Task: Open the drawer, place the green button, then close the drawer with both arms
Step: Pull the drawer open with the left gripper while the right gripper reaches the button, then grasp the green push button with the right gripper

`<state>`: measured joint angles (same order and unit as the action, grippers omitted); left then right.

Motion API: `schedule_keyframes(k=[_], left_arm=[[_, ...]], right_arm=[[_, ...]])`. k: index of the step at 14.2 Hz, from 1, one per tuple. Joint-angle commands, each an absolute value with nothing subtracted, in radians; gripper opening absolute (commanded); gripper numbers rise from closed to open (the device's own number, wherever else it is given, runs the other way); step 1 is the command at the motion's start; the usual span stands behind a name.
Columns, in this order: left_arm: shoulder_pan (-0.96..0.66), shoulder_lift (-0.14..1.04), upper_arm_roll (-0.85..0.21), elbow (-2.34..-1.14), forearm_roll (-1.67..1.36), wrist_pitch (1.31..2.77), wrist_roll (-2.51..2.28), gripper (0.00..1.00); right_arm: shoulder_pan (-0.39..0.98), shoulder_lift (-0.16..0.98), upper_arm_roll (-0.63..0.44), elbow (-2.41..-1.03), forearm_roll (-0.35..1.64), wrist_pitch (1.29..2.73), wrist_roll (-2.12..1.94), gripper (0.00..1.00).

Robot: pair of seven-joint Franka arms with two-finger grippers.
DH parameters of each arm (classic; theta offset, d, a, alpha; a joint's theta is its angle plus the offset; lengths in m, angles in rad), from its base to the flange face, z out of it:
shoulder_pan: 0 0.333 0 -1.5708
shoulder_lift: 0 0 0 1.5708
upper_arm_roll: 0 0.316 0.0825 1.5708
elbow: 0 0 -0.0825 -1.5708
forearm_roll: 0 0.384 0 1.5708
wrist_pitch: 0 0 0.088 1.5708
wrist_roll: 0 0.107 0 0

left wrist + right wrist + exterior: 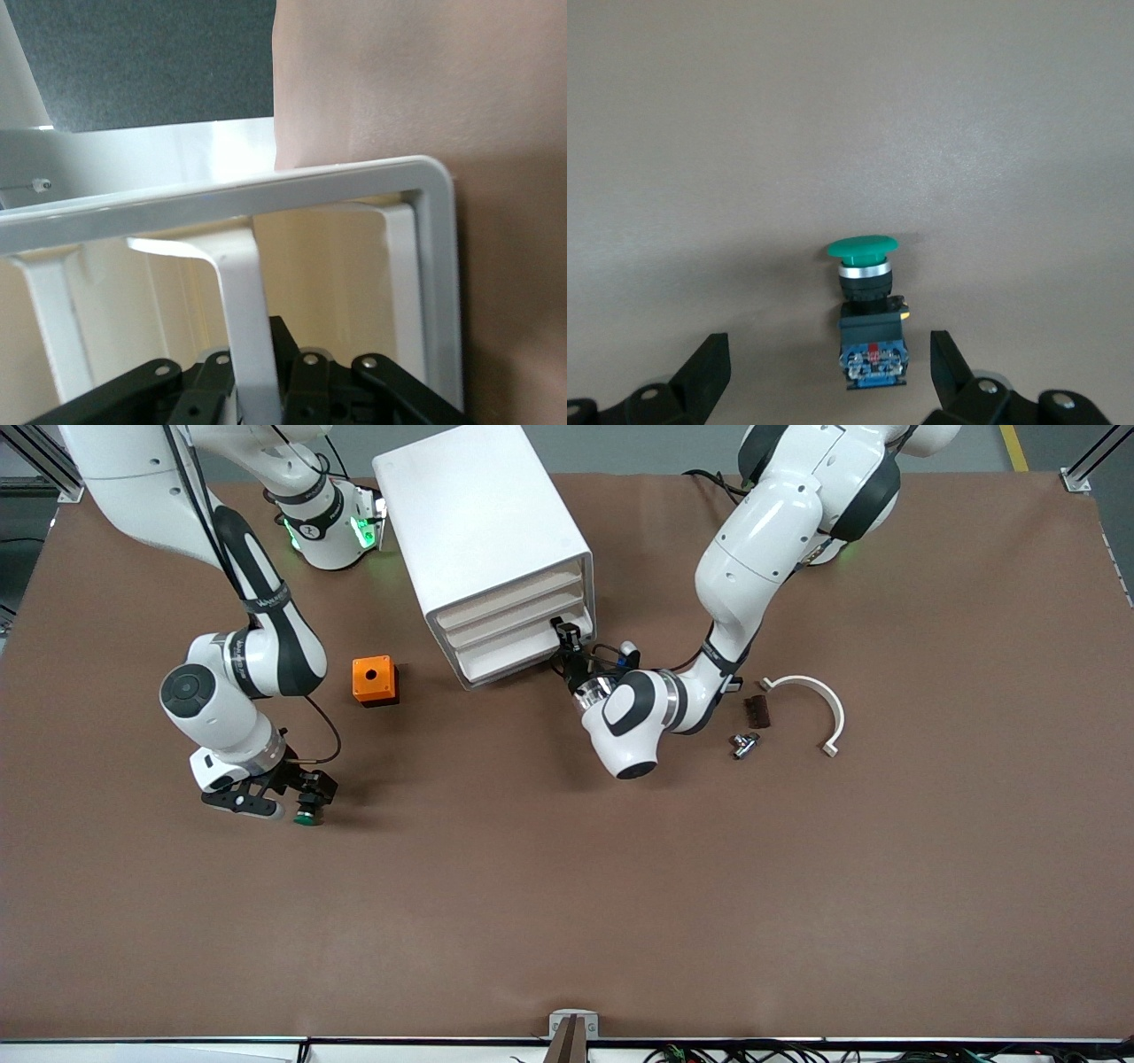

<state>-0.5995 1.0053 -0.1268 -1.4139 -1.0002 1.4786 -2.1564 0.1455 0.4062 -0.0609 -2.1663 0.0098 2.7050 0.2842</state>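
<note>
The white cabinet (483,540) stands near the robots' bases, its stacked drawers facing the front camera. My left gripper (567,638) is at the corner of a lower drawer (509,657) toward the left arm's end. It is shut on that drawer's thin white front lip (244,328). The drawer looks flush with the cabinet. The button (307,817) lies on its side on the table, green cap (863,249) and black-and-blue body (873,350). My right gripper (828,367) hangs low over it, open, one finger on each side of the body without touching.
An orange box with a hole (375,680) sits between the right gripper and the cabinet. Toward the left arm's end lie a white curved bracket (815,704), a small dark brown block (757,710) and a metal fitting (744,744).
</note>
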Motion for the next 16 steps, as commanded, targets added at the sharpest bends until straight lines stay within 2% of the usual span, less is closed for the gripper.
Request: schedule_keyframes(k=[1,5,16], left_arm=[[-0.557,1.009,-0.118,-1.402,-1.011,1.492,-2.184,0.12],[-0.5,1.008,-0.117,-1.379,-1.011,1.508,-2.189,0.15],[-0.434,1.009,-0.115,-1.374,-1.011,1.528,-2.183,0.16]], right_arm=[[0.143,0.426,-0.06,-2.154,0.018,2.709,0.272,1.0],[0.149,0.442,-0.061,-2.141,0.017,2.695,0.272,1.0],[0.127,0.479,-0.063,-2.146,0.006,2.694,0.267,0.99]])
